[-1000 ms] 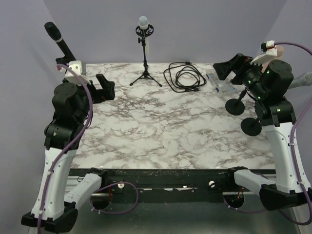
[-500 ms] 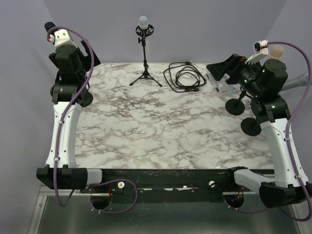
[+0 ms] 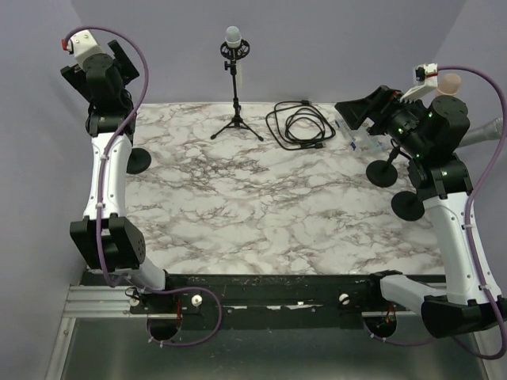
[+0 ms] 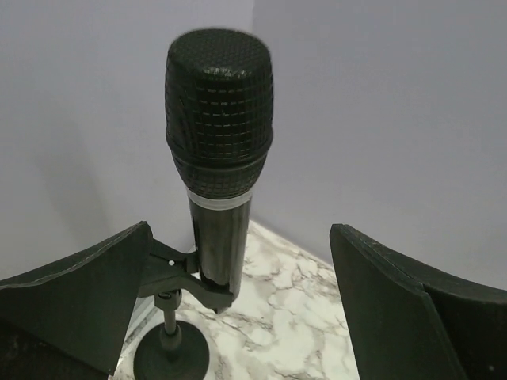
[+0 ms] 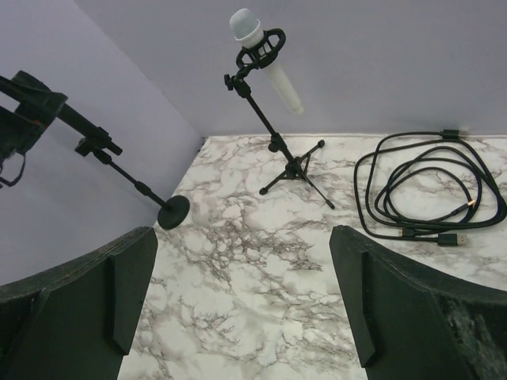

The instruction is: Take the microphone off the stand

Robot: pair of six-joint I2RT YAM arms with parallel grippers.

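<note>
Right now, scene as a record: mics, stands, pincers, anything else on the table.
black mesh-headed handheld microphone: clipped in slim black round-base stand, far-left corner
left pincer: open, fingers either side of that microphone in its wrist view, no contact seen
right pincer: open, holding nothing
white-tipped microphone: in black tripod stand, far centre
coiled black cable: right of tripod, on marble table

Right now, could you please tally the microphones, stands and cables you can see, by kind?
Microphones: 2 (black microphone, white microphone); the right arm may hide more
Tripod stand: 1
Round stand bases: 3 (left base, far right base, near right base)
Cable coil: 1
Total: 7
</note>
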